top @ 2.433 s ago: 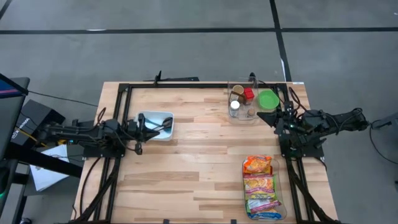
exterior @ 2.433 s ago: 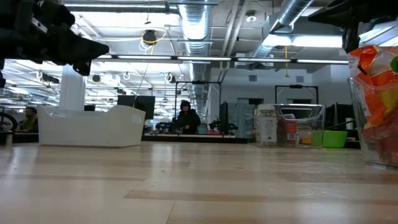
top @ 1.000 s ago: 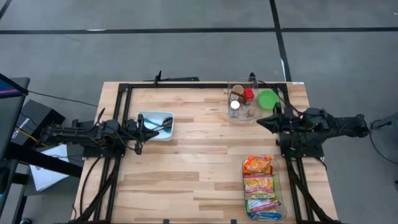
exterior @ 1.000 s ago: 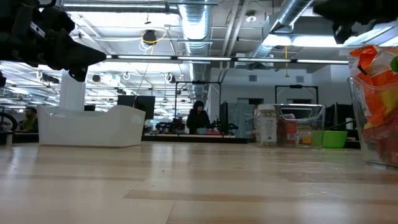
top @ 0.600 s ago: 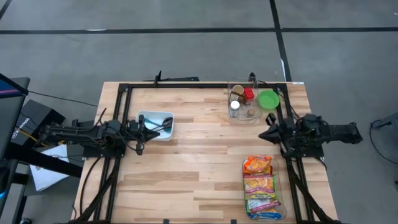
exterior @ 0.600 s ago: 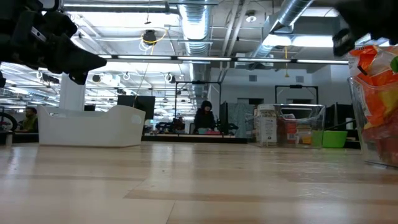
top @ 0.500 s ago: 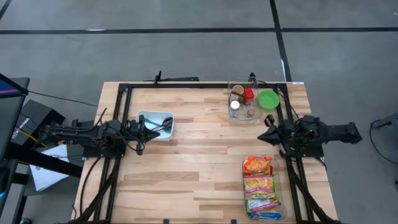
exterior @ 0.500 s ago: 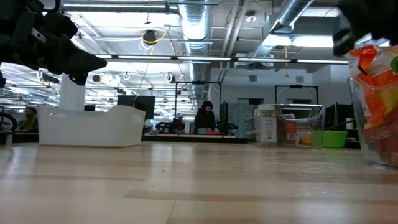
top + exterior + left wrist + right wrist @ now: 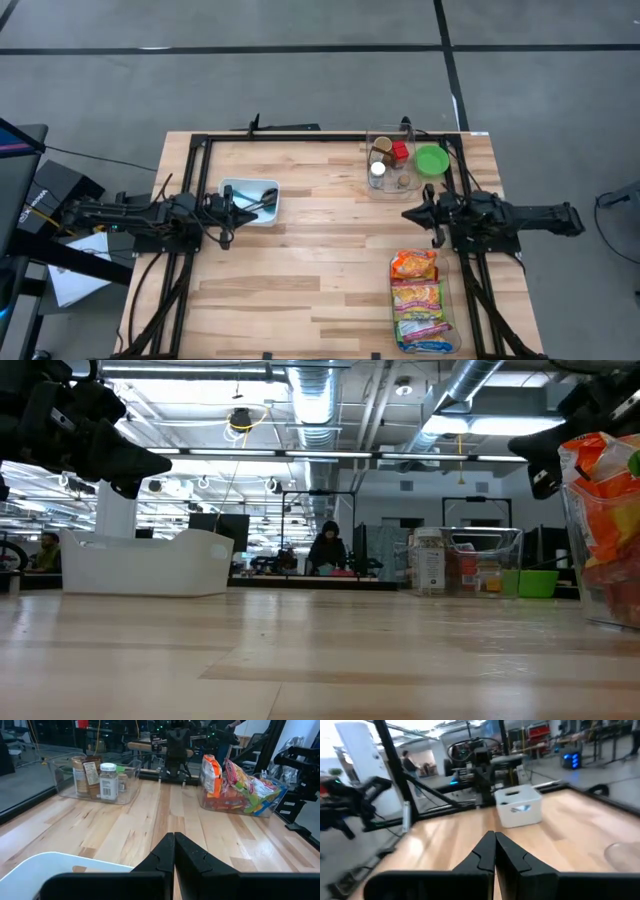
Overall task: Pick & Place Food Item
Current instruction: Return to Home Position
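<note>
1. High view: the spice bin, clear-walled, stands at the far edge of the table. The brown spice bottle is upright inside it among other jars. The green bowl sits just beside that bin. The snack bin, full of bright packets, lies well apart from it toward the near edge. The white bin, with the black spoon inside, is well apart across the table. The right gripper hangs near the spice bin, between it and the snack bin, and the left gripper is far off at the white bin.

2. Low view: the spice bin shows far back. The right gripper is high and nearer the camera than the bin. The left gripper is well to its other side.

3. Left wrist view: the left gripper has its fingers pressed together on nothing, and it faces the spice bin across the boards.

4. Right wrist view: the right gripper has its fingers meeting, also empty. A pale curve at the frame's edge may be the spice bin's rim, but it is too blurred to be sure.

5. Progress: nothing lies loose on the table, so the sorting looks finished. Only parking the arms seems left.
</note>
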Robot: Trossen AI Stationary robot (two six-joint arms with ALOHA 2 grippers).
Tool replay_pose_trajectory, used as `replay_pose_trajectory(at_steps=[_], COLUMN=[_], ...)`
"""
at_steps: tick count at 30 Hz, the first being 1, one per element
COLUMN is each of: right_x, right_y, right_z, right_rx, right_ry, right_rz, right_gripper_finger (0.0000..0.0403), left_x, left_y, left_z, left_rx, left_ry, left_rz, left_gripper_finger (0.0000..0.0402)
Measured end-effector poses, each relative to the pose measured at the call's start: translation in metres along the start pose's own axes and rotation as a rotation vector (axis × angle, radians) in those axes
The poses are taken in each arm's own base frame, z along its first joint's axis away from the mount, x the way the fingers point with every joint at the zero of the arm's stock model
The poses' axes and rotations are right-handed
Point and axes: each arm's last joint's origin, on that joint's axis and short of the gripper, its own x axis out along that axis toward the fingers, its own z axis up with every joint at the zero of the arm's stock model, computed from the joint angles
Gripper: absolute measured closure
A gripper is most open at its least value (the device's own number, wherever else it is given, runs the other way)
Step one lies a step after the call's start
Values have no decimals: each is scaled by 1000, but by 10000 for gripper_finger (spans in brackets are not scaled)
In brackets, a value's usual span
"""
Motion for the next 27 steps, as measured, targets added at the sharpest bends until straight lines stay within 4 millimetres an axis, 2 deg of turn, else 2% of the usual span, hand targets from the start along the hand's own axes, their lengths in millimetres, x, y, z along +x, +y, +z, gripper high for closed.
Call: replay_pose_trajectory(at_steps=[3,9,27], right_x=[2,4,4], right_y=[-3,-5,-5], right_z=[-2,-5,-5], right_rx=[-66,61,62], right_ry=[22,56,55], right_rz=[-34,-52,-51], right_gripper_finger=[403,403,403], left_x=[0,0,0], left_y=[0,0,0], left_z=[0,0,0], left_rx=[0,0,0], left_ry=[0,0,1], left_rz=[0,0,0], left_gripper_finger=[399,399,399])
